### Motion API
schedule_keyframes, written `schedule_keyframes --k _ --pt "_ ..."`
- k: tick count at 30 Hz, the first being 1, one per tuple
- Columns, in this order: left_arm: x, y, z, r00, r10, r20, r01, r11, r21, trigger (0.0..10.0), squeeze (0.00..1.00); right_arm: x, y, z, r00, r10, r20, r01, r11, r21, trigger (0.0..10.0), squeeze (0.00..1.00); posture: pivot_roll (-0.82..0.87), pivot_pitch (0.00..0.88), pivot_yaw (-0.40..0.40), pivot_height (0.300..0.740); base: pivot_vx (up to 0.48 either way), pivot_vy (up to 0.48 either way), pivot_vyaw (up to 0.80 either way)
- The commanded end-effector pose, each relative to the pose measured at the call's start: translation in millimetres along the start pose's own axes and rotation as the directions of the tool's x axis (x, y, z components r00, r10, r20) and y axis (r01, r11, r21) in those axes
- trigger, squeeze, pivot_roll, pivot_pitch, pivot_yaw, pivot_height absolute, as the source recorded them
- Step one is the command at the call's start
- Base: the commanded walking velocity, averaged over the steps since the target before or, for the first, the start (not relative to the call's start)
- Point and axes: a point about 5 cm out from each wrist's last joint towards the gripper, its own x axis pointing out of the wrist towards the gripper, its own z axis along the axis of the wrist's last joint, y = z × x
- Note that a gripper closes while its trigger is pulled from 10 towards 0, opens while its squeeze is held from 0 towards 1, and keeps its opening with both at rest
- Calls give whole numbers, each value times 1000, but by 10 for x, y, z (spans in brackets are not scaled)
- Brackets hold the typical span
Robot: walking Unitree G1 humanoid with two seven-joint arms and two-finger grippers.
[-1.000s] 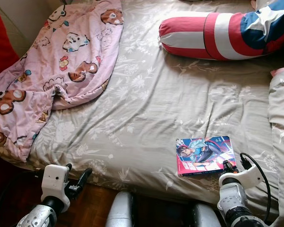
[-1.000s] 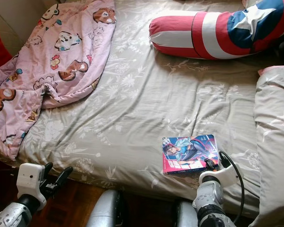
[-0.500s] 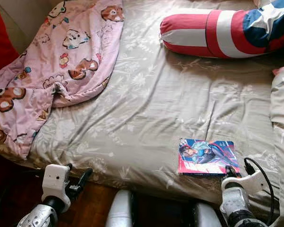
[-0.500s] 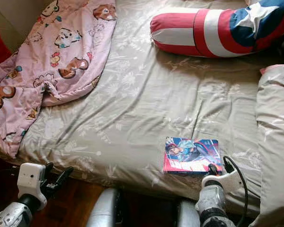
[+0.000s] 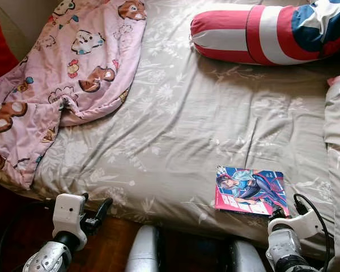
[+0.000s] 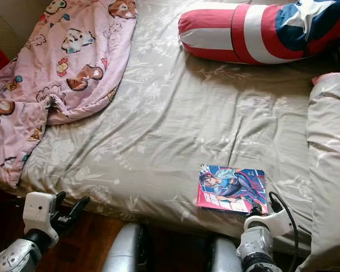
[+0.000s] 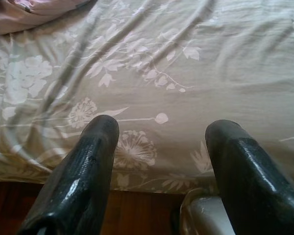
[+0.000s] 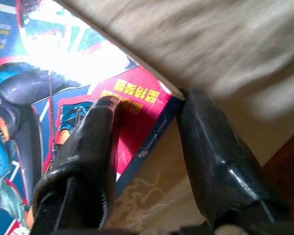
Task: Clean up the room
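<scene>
Since a second ago the right hand [image 8: 147,105] has dropped lower toward the near edge of the bed [image 5: 181,119], so more of the book's [image 5: 251,190] cover shows above it. Its two fingers [image 8: 85,156] stand apart, one over the book's corner and the other off the edge; I cannot tell whether they touch it, and they grip nothing.

That book lies flat on the sheet close to the near edge, toward the right side, with its long axis running roughly along that edge and slightly turned. Its printed cover faces up. A wide stretch of bare sheet lies beyond it toward the middle of the bed. To its right, a folded beige cover [image 5: 339,147] rises beside it.

Off at the near left corner, the left hand [image 7: 159,132] hovers at the mattress edge over the wooden floor [image 5: 110,249], fingers spread and empty. A pink blanket [image 5: 62,73] with cartoon bears is heaped over the far left part of the bed and spills over its side. A striped red, white and blue bolster [image 5: 260,34] lies across the far right.
</scene>
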Motion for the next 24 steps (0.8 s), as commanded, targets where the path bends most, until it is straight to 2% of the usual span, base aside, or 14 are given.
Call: schedule_keyframes --k 1,2,3,7,8,9,10,11,18,21,24 --pt "-30 15 -95 999 14 -44 -14 1000 3 10000 0 -36 -118 -95 999 -29 -38 29 999 -21 10000 153 224 306 138 658 0 0 0" --pt "-30 15 -95 999 14 -44 -14 1000 3 10000 0 -36 -118 -95 999 -29 -38 29 999 -21 10000 153 224 306 138 658 0 0 0" --pt "-18 12 -95 999 14 -42 -14 1000 1 10000 0 -33 -115 -79 999 -24 -29 23 999 -33 10000 1000 221 301 136 658 0 0 0" --pt "17 7 -99 999 15 -37 -15 1000 -4 10000 0 -31 -144 -56 999 -49 -18 48 998 -33 10000 1000 210 293 131 658 0 0 0" --pt "27 5 -99 999 15 -35 -15 1000 -6 10000 0 -31 -150 -53 998 -52 -16 52 998 -35 10000 910 207 290 130 658 0 0 0" --pt "27 5 -99 999 15 -35 -15 1000 -6 10000 0 -31 -150 -53 998 -52 -16 52 998 -35 10000 910 207 290 130 658 0 0 0" --pt "43 1 -100 999 15 -33 -15 1000 -7 10000 0 -31 -151 -50 998 -54 -14 54 998 -37 10000 502 202 284 126 658 0 0 0" --pt "87 -12 -96 1000 15 -26 -15 1000 -12 10000 0 -31 -147 -44 999 -54 -7 53 998 -38 10000 0 192 276 120 658 0 0 0" --pt "291 -99 -89 1000 11 8 -11 999 -46 10000 0 -20 -160 61 998 -47 52 52 995 -90 10000 0 136 227 84 658 0 0 0" --pt "366 -129 -87 1000 16 23 -14 998 -65 10000 0 -15 -119 108 997 -1 78 15 983 -184 10000 0 117 201 67 658 0 0 0" --pt "445 -144 -111 999 33 31 -30 996 -82 10000 0 -13 -32 145 992 82 94 -48 946 -322 10000 0 99 169 43 658 0 0 0"
